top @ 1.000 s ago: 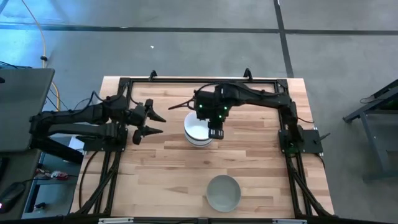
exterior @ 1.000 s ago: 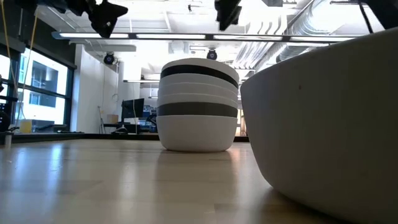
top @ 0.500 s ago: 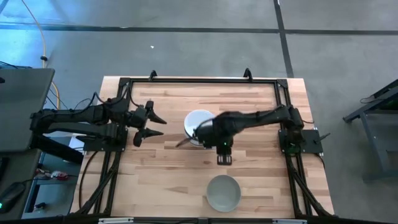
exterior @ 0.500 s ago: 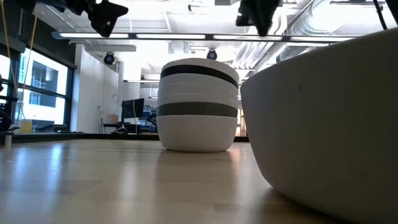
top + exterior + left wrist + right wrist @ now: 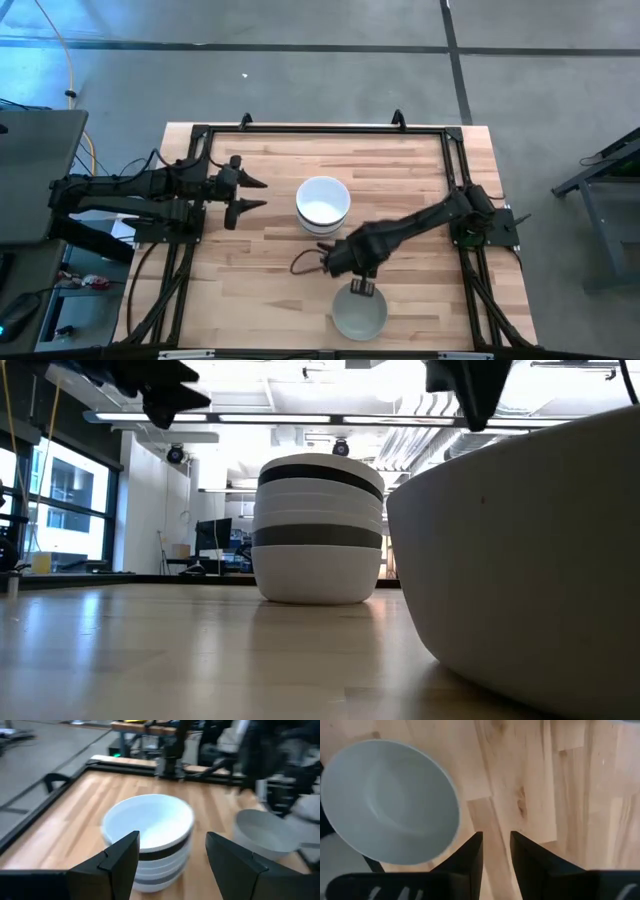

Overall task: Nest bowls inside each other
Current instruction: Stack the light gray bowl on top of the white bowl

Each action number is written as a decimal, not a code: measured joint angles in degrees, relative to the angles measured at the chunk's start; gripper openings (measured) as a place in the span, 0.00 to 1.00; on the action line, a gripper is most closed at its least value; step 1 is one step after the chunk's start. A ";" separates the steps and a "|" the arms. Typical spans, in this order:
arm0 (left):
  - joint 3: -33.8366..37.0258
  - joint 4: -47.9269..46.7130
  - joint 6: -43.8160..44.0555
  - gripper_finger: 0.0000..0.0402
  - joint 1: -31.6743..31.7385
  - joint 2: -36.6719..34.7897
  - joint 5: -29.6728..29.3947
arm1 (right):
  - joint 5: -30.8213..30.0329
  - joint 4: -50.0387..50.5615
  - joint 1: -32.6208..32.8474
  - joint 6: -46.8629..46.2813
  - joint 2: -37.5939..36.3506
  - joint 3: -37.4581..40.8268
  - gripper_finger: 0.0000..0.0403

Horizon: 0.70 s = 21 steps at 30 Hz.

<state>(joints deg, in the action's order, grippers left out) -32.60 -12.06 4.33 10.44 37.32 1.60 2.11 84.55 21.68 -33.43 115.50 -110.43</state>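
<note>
A stack of nested bowls point(image 5: 323, 203) stands mid-table on its bottom white bowl point(image 5: 318, 572). A white bowl is on top, and black and grey bands show in its side. A single grey bowl point(image 5: 359, 311) sits upright by the near edge and looms large in the low view point(image 5: 520, 560). My right gripper point(image 5: 362, 287) hovers over that bowl's far rim with its fingers a narrow gap apart. In the right wrist view point(image 5: 496, 837) the grey bowl point(image 5: 390, 802) lies off to one side. My left gripper point(image 5: 264, 194) waits open, left of the stack point(image 5: 148, 827).
A black frame point(image 5: 320, 130) runs along the table's far, left and right sides. Bare wood lies between the stack and the grey bowl, and on the near left part point(image 5: 250, 290). Beyond the table the low view shows a room with windows and desks.
My right gripper has swung from above the stack toward the table's near edge. It now hangs over the far rim of the grey bowl. The stack and the grey bowl have stayed where they were.
</note>
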 joint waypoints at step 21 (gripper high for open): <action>0.00 -0.59 1.01 0.54 0.00 -0.04 -2.43 | -3.93 -8.22 9.90 -31.12 -0.02 8.81 0.22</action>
<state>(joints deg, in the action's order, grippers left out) -32.60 -12.64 5.34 10.44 37.28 -0.83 -1.82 76.33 31.57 -64.55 115.48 -101.63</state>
